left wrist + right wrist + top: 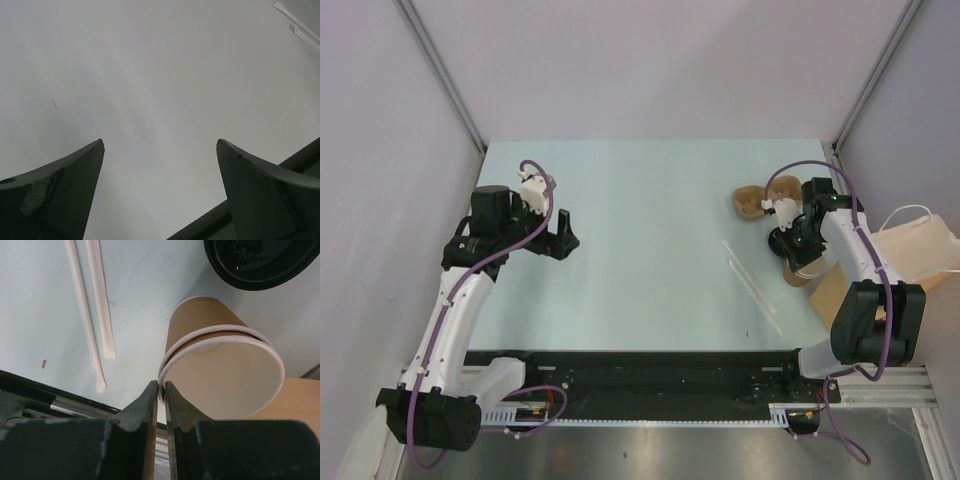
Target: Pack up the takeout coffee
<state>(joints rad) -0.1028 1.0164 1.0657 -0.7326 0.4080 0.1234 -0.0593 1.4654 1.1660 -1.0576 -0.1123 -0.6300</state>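
Two kraft-brown paper cups (215, 335) are nested one inside the other, mouth open toward the right wrist camera, with no lid on them. My right gripper (161, 384) is shut on their white rim, one finger inside and one outside. A black lid (260, 260) lies on the table just beyond them. In the top view the cups (802, 272) sit under the right gripper (790, 248) near the table's right edge. Over bare table at the left, my left gripper (560, 235) stands wide open with nothing between its fingers (75, 180).
Two paper-wrapped straws (92, 305) lie left of the cups; in the top view these straws (752, 288) run diagonally. A brown cardboard carrier (752, 200) lies behind the right arm. A brown paper bag with white handles (920, 250) sits off the right edge.
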